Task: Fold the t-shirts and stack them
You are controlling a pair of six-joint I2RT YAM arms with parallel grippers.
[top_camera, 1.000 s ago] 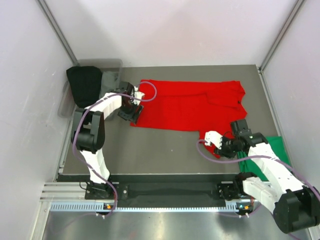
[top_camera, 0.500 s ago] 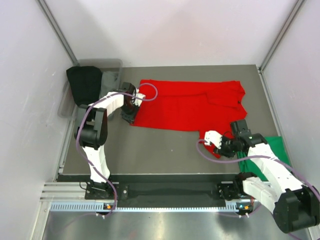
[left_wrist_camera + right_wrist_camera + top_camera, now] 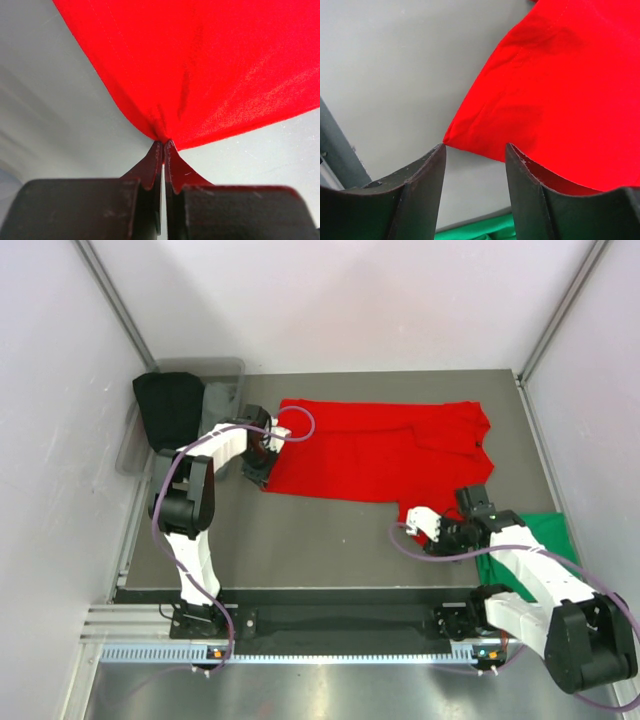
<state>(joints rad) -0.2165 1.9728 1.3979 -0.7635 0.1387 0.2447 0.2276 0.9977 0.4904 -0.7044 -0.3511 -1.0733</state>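
On the grey table (image 3: pixel 300 540) I see the red t-shirt (image 3: pixel 380 450) spread flat across the far half, w/ the green t-shirt (image 3: pixel 548 538) bunched at the near R edge. L gripper (image 3: pixel 163 145) is pressed together, pinching the red t-shirt's near-L corner, cloth puckering at the tips. R gripper (image 3: pixel 475 146) has jaws apart, near-R corner just off its fingertips; can't tell if touching.

First t-shirt (image 3: pixel 380 455) lies on table (image 3: pixel 300 530), second t-shirt (image 3: pixel 555 532) at near right

most of the green t-shirt (image 3: pixel 557 529) lies hidden under the right arm (image 3: pixel 530 565).
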